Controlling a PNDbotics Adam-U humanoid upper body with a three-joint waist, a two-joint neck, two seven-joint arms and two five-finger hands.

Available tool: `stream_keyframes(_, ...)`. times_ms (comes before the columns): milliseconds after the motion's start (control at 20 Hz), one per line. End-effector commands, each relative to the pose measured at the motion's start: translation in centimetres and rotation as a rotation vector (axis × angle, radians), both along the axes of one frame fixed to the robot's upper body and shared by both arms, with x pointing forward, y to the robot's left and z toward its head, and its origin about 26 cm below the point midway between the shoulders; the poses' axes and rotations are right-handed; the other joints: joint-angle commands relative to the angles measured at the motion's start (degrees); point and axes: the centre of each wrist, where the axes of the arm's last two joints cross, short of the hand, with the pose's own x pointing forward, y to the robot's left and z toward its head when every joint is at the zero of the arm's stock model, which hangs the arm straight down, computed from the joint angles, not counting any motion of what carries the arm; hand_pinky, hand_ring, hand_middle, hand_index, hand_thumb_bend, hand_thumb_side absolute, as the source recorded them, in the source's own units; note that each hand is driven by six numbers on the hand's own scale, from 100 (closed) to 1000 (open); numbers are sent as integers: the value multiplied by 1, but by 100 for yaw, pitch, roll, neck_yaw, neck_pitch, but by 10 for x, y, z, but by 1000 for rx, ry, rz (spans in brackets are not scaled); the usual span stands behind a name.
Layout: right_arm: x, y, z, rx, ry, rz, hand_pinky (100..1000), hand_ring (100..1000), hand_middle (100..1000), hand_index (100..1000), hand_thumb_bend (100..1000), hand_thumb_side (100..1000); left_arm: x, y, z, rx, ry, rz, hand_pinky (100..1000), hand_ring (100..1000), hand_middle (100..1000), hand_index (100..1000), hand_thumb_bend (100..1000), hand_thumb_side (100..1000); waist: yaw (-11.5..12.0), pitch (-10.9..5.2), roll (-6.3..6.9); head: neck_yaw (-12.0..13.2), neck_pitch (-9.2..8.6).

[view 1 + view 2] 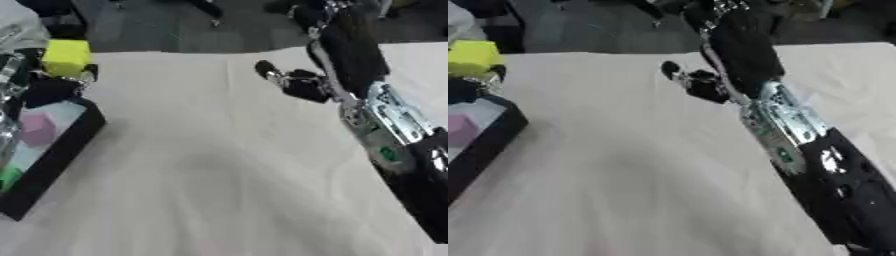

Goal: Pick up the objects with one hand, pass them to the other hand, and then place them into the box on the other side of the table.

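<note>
Reaching in from the right, the robot's black and silver right arm (385, 135) stretches across the pale cloth-covered bench (219, 175), and its right hand (293, 82) hangs over the far middle of the bench with fingers partly curled and nothing in them. At the left edge the left hand (52, 82), mostly dark and only partly in view, holds a bright yellow cube (66, 56) from below, fingers curled about its lower part. The cube sits above the far end of a black-walled rectangular box (57, 155) with a pale floor, which lies on the left side of the bench. Inside the box rests a pink block (37, 129), and a small green piece (7, 177) shows near its nearer end. The two hands are well apart.
</note>
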Motion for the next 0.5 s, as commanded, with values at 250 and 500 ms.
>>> stream_keyframes(250,-4,-25,25,59,-93,-111,725,684,691,722,609,100,1,56,0,92,28,186,689,619,510,530,140,100,19,-179,-21,465,-27)
stream_keyframes(500,-4,-30,24,79,-99,-131,723,678,687,720,605,100,8,82,-21,120,144,237,770,743,635,722,324,100,26,-177,-40,703,-43)
